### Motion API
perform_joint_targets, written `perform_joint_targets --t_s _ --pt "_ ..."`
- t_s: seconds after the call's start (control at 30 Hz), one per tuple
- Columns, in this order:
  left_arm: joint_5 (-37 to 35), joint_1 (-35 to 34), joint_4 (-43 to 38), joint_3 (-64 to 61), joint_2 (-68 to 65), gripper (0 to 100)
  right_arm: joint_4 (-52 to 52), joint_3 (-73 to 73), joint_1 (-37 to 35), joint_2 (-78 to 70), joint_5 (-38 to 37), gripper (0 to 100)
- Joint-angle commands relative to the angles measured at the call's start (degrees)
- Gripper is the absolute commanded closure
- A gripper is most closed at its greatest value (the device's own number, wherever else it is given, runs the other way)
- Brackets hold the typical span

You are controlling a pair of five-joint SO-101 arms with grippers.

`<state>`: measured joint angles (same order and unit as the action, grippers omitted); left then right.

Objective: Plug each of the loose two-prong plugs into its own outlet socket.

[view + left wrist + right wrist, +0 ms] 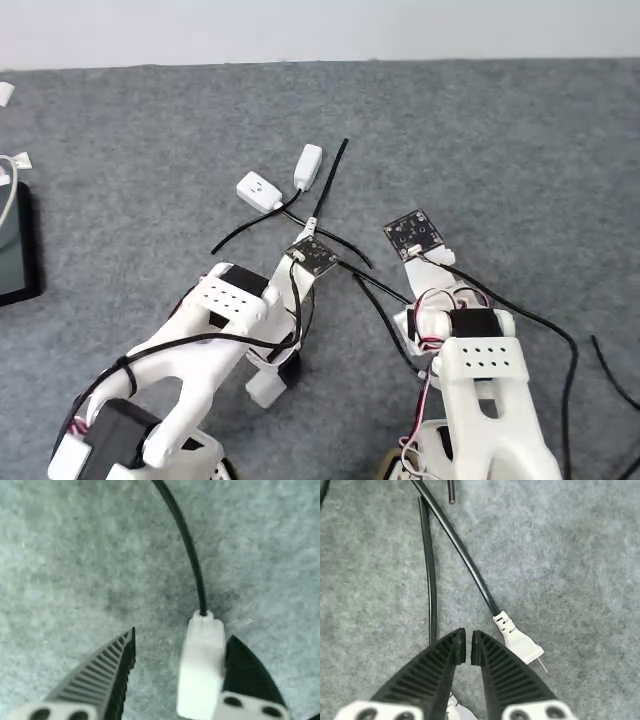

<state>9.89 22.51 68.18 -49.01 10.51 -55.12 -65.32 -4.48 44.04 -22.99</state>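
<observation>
In the left wrist view my left gripper [182, 635] is open just above the grey carpet. A white outlet socket [201, 667] on a black cord [187, 545] sits between its fingers, close against one finger [245, 672]. My right gripper [468, 632] is shut with nothing in it. A white two-prong plug [517, 640] lies on the carpet just beside its tip, one prong showing. In the high view a white outlet socket [258, 190] and a second white cord end [308, 165] lie side by side beyond both arms.
Black cords [330, 245] cross the carpet between the arms and the socket, and two [431, 570] run past my right gripper. A dark flat device [15, 245] lies at the far left edge. Another black cable [560, 345] trails at the right.
</observation>
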Motion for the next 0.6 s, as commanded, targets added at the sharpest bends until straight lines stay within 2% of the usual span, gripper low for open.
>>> perform_joint_targets --t_s 0.0,0.13,0.2,0.3,0.5,0.57 --pt "-1.1 -0.4 -0.6 -0.5 2.0 89 0.5 0.4 -0.5 0.6 0.3 96.9" --pt "-6.9 0.1 -2.2 -3.2 2.1 98 0.5 0.4 -0.6 0.6 0.3 96.9" --pt "-7.8 -0.3 -3.0 -4.1 3.0 98 0.5 0.4 -0.7 0.6 0.3 96.9" --pt "-4.9 -0.3 -3.0 -5.8 10.5 98 0.5 0.4 -0.7 0.6 0.3 96.9" --pt "-0.9 -0.3 -2.5 -13.9 33.9 98 0.5 0.4 -0.4 0.6 0.3 96.9" --pt "-0.5 0.1 -0.1 -15.5 38.9 99 0.5 0.4 -0.5 0.6 0.3 96.9"
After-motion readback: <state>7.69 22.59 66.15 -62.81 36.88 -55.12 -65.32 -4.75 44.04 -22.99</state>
